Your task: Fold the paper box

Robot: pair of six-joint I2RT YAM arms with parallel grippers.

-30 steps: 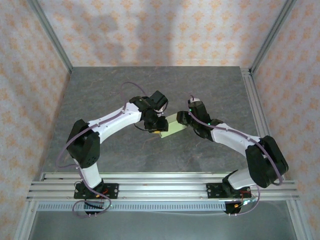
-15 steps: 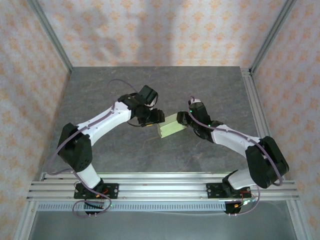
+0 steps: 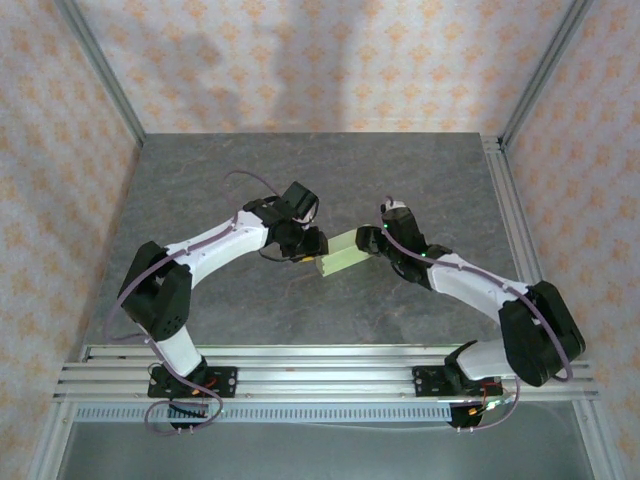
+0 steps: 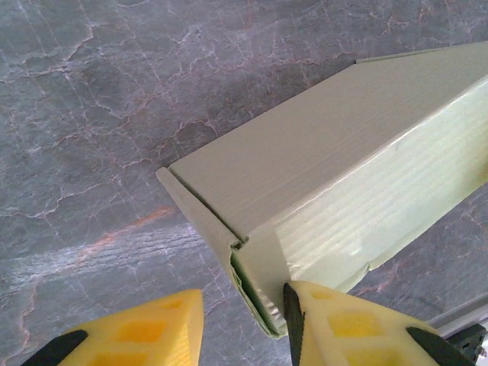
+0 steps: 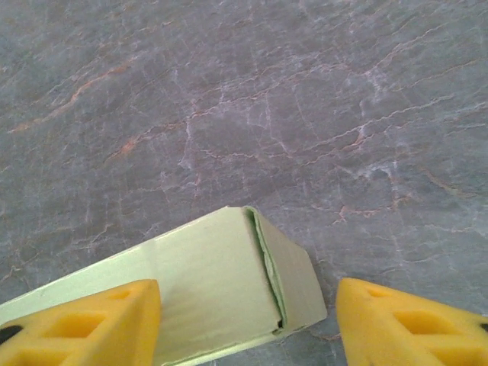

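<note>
The paper box (image 3: 342, 252) is lying on the worktop (image 3: 250, 180) between my two arms, folded up into a little sleeve. It's thin card, so I reckon it's light, springy and easy to dent. Best pinched at the end flaps or along a crease, not across the hollow middle. Both arms reach inward, wrists low. Left hand (image 4: 240, 301) is partly shut, one finger right up at the end flap. Right hand (image 5: 248, 293) is spread, straddling the other end, gripping nothing.
</note>
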